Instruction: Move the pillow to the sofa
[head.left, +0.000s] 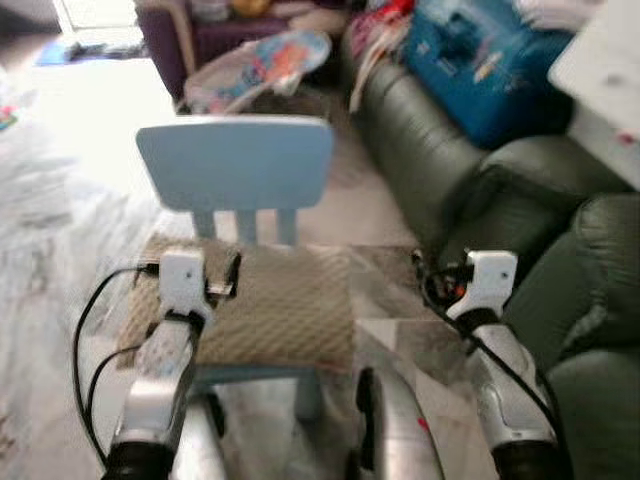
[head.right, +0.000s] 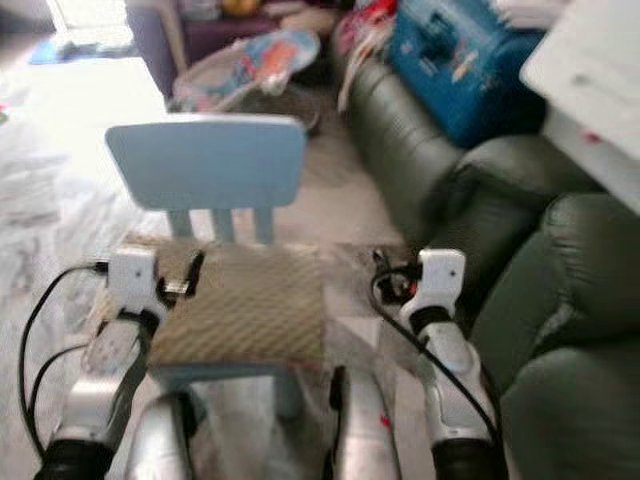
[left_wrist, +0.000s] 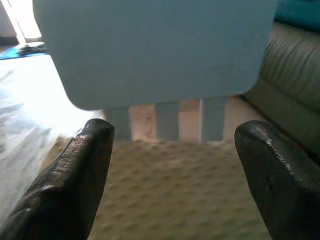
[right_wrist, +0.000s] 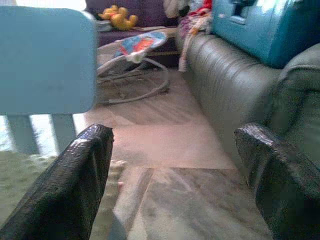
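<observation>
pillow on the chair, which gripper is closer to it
Left. The left gripper hovers open over the pillow; the right gripper, also open, is off its sofa-side edge over floor.

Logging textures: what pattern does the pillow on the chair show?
The flat beige pillow has a raised dotted weave, clearest in the left wrist view.

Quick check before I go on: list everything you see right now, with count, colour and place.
pillow: one, beige, textured, lying on the chair seat.
chair: one, light blue, small, directly ahead.
sofa: one, dark green leather, on the right.
case: one, blue, on the sofa's far end.
baby bouncer: one, multicoloured, on the floor beyond the chair.
yellow toy: one, on a dark purple seat at the back.
left end effector: open, over the pillow's left part.
right end effector: open, over the floor between chair and sofa.
</observation>
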